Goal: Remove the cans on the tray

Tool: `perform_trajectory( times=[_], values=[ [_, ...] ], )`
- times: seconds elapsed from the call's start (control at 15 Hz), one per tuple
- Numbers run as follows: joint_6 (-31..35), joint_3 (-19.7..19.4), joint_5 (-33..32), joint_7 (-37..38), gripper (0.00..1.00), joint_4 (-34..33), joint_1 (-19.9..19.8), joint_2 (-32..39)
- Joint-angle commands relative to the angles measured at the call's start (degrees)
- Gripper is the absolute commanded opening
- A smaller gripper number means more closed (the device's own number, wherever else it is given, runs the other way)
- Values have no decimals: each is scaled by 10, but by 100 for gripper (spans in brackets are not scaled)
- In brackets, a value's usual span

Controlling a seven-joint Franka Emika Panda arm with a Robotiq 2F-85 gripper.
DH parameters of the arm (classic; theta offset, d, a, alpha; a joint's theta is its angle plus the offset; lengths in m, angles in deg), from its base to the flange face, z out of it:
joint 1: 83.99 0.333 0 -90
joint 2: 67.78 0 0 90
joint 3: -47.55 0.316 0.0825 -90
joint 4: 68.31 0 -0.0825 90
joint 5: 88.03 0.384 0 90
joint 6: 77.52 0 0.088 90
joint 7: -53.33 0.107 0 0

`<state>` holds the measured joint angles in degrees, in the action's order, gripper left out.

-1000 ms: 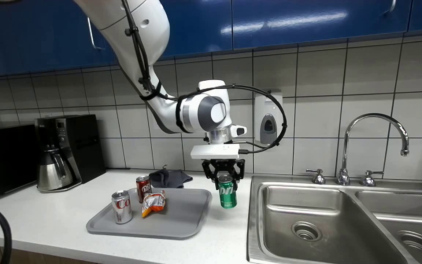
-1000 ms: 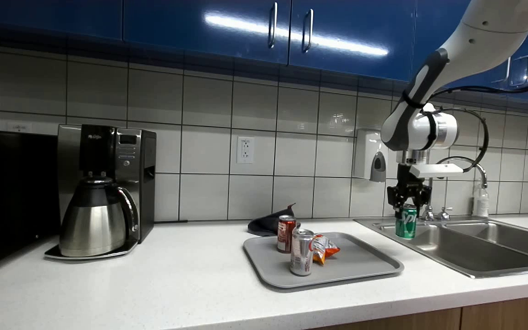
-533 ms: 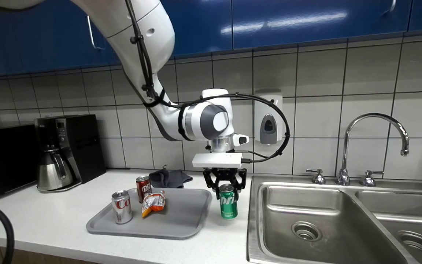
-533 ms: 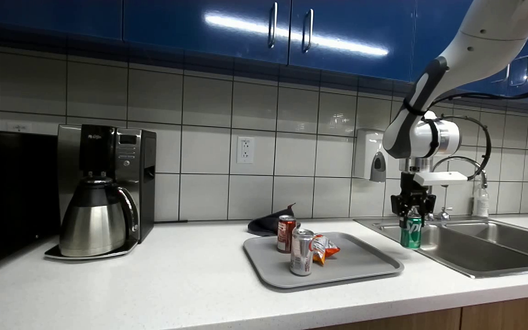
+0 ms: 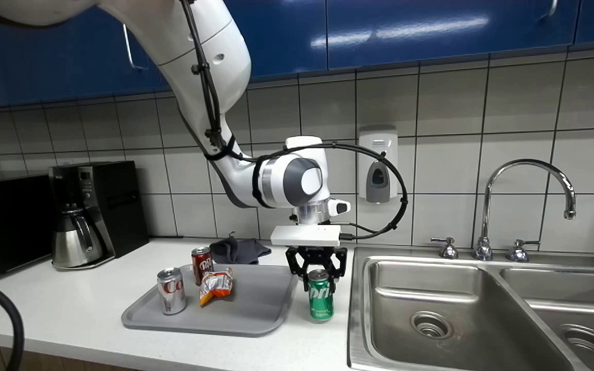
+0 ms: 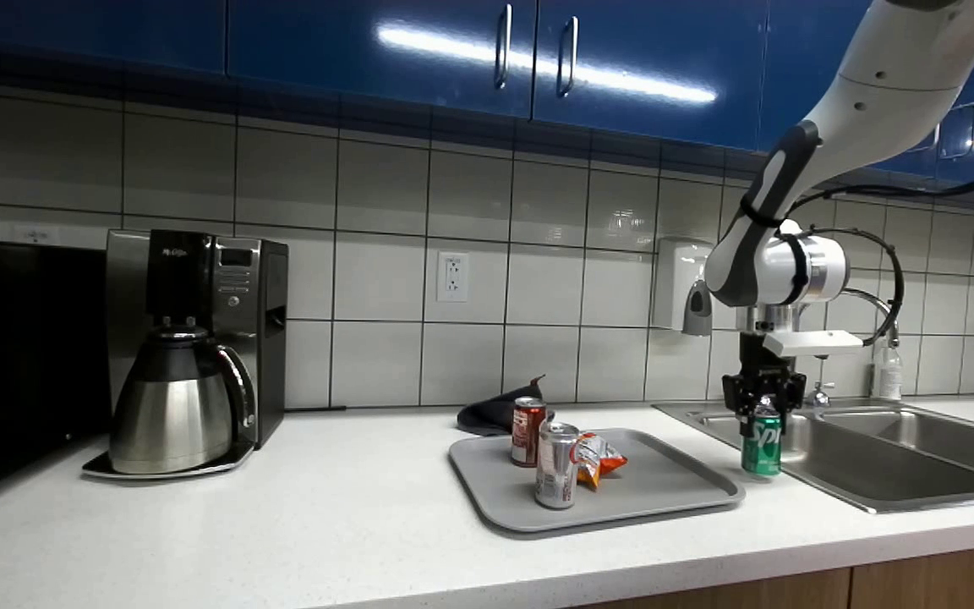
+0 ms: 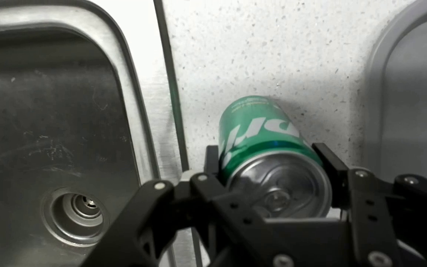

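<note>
In an exterior view: end effector (image 5: 319, 285) points down, clamped on both sides of the upper part of the green Sprite can (image 5: 321, 305), jaws part-way apart at about the can's width. Can upright, just beside the gray tray (image 5: 256, 309), on the strip of tabletop (image 5: 85, 304) between tray and sink (image 5: 360, 309). Its base touches down. Two more cans stand upright on the tray: silver Coke can (image 5: 172, 296) toward front left, dark red can (image 5: 202, 264) farther back. Orange-and-silver snack bag (image 5: 218, 282) lies just beside the red one. Dark cloth (image 5: 237, 251) bunched behind the tray. White soap dispenser (image 5: 378, 170) on the tiled wall (image 5: 449, 165).

In an exterior view: coffee maker (image 6: 235, 315) with steel carafe (image 6: 170, 423), well apart from the tray. Outlet (image 6: 453, 277) on the wall. Silver can partly covers red can and bag from here. Sprite can held upright near the sink edge, top partly hidden by the end effector.

Wrist view: black fingers (image 7: 334, 163) flank the Sprite can, which fills the gap; metal top toward camera, label partly readable. Sink rim on picture left, tray rim on picture right, can between. Drain (image 7: 75, 217) shows in the basin.
</note>
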<state>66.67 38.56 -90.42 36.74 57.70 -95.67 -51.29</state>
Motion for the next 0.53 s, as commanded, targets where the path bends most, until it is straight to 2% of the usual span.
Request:
perform_trajectory(
  times=[0.0, 0.07, 0.13, 0.27, 0.47],
  values=[
    [-7, -1, -12, 15, 38, -6, -1, -2],
    [-10, -3, -16, 19, 79, -7, 0, 0],
    [-12, -4, -18, 20, 89, -7, 1, 1],
    [-14, -4, -22, 20, 99, -6, 1, -2],
    [-17, -5, -23, 21, 100, -6, 1, -11]
  ],
)
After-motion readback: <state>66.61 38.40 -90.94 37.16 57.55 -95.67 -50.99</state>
